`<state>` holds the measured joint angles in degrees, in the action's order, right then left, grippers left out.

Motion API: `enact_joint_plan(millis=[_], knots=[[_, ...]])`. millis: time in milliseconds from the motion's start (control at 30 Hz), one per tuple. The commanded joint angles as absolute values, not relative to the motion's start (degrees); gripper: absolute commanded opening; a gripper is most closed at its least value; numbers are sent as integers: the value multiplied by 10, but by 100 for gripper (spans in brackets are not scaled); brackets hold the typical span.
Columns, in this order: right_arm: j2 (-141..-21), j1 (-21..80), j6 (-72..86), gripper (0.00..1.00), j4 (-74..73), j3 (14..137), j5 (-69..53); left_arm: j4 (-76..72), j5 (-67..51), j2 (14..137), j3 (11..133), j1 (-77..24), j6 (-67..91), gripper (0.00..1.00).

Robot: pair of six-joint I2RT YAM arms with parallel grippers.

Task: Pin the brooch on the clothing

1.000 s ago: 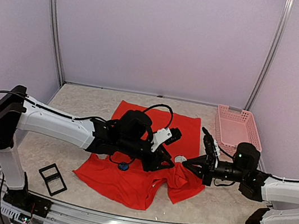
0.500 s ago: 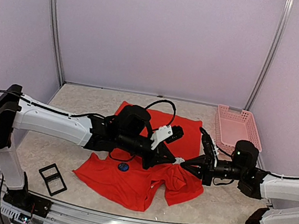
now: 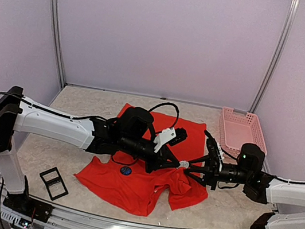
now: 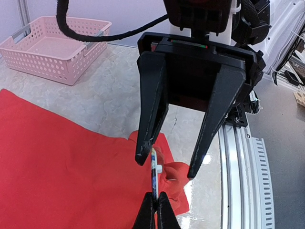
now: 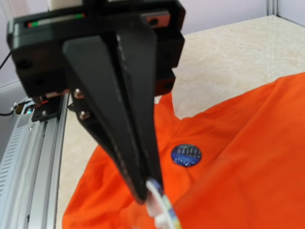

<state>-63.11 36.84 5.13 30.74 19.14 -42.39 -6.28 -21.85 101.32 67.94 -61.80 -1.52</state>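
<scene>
Two openings side by side make up the small flat black frame [image 3: 53, 183] lying on the bench [image 3: 82, 100], nearest the ribbed aluminium rail [image 3: 124, 221], off to the left. That bench is pale and marbled, stone-like, with a dull sheen. Just beyond, the clothing [image 3: 135, 186], a bright red T-shirt of plain soft fabric, lies rumpled across the middle, its near right part bunched into folds. On its near half, towards the left, sits a blue round badge [image 5: 186, 155] with pale marks on its face, too blurred to read. Over the shirt's right side, the left gripper [image 4: 154, 210], matte black, has its slim tapered jaws pinched tight on the brooch [image 4: 153, 171]. It is a thin disc seen edge-on with a white rim, held over the red cloth; whether it touches the fabric I can't tell. Facing it tip to tip, the right gripper [image 4: 167, 164] has its wedge-shaped jaws partly open, one tip just beside the brooch, the other a little off to the side. Farther back on the right stands a pale pink plastic basket [image 3: 240, 131] with perforated lattice walls, apart from the shirt.
</scene>
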Motion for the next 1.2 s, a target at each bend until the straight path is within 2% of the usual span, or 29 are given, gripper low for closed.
enact_joint_plan(millis=[0,167,233,333,533,1033,1167], knots=[[-626,364,43,36,336,182,-427,-97,-236,1019,684,-618,-4,0],[-642,364,31,41,339,178,-431,-105,-241,1020,684,-618,-4,0],[-648,365,24,40,343,178,-432,-104,-243,1020,684,-618,-4,0],[-657,364,26,31,351,190,-437,-105,-244,1019,684,-618,-4,0],[-673,364,28,18,365,195,-438,-109,-247,1023,686,-617,-4,0],[-711,346,87,16,385,220,-458,-102,-249,1034,693,-616,-4,0],[-722,331,106,18,381,234,-464,-93,-250,1039,699,-617,-8,0]])
